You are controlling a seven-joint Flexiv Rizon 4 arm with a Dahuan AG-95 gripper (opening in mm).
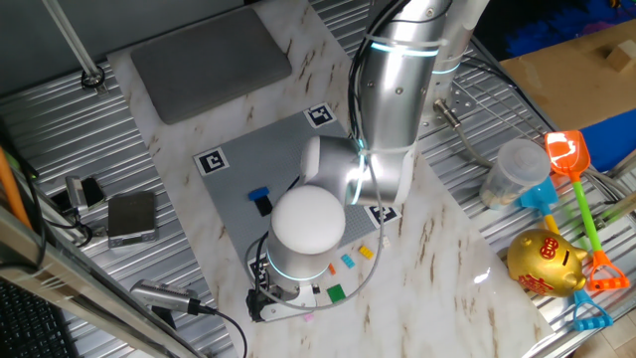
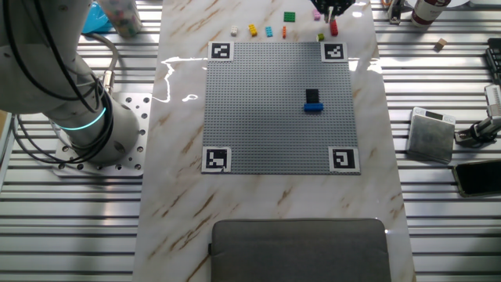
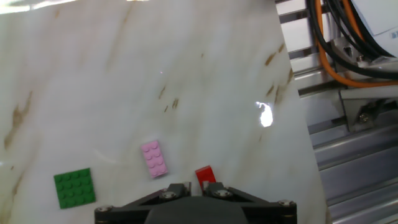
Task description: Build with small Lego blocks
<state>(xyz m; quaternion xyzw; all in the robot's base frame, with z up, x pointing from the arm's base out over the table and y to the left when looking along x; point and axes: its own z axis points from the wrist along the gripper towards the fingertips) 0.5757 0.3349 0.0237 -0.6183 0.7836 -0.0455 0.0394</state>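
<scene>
While fixed views miss it, a pink block [image 3: 154, 158] shows beside the end effector [image 3: 194, 188]

— The tabletop [image 3: 186, 74]?
— Polished white marble look, brown veins, glossy enough to throw glare.
— The blocks?
— Smooth plastic: the pink block [image 3: 154, 158] and green block [image 3: 74, 188] show studs, slightly shiny.
— The baseplate [image 2: 266, 110]?
— Matt grey, finely studded.
— The arm [image 1: 393, 89]?
— Brushed silvery metal; ribbed metal bed [image 2: 438, 219] alongside.
</scene>
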